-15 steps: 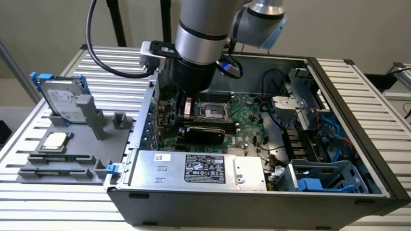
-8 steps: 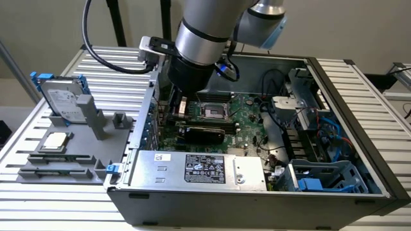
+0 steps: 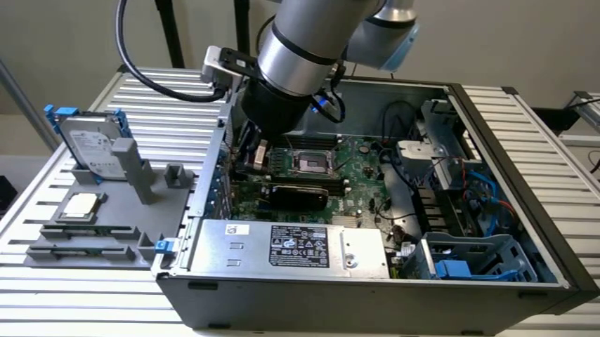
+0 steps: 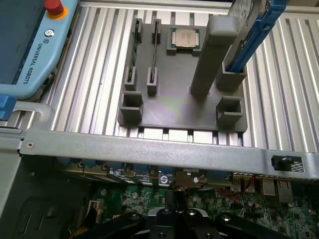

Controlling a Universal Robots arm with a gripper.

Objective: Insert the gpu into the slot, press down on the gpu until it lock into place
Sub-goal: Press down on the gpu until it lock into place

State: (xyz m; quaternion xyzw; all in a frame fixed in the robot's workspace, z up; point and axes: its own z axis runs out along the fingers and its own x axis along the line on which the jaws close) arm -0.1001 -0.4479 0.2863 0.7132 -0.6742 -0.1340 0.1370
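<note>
The gpu (image 3: 298, 194), a flat black glossy card, lies across the green motherboard (image 3: 361, 179) inside the open computer case, just behind the silver power-supply box. The slot is hidden beneath it. My gripper (image 3: 251, 163) hangs from the grey arm over the motherboard, near the case wall on the exterior view's left, just beyond the card's end on that side. Its dark fingers stand shut with nothing between them. In the wrist view the gripper (image 4: 174, 216) shows as dark closed fingers over the board, close to the case's metal rim (image 4: 149, 152).
The silver power-supply box (image 3: 291, 246) fills the left part of the case's near side. A CPU socket (image 3: 310, 161) lies behind the card and a blue drive cage (image 3: 473, 260) stands at the right. Outside sits a grey fixture (image 3: 103, 210) with a hard drive (image 3: 89, 144) and a processor (image 4: 184, 37). A teach pendant (image 4: 30, 45) lies nearby.
</note>
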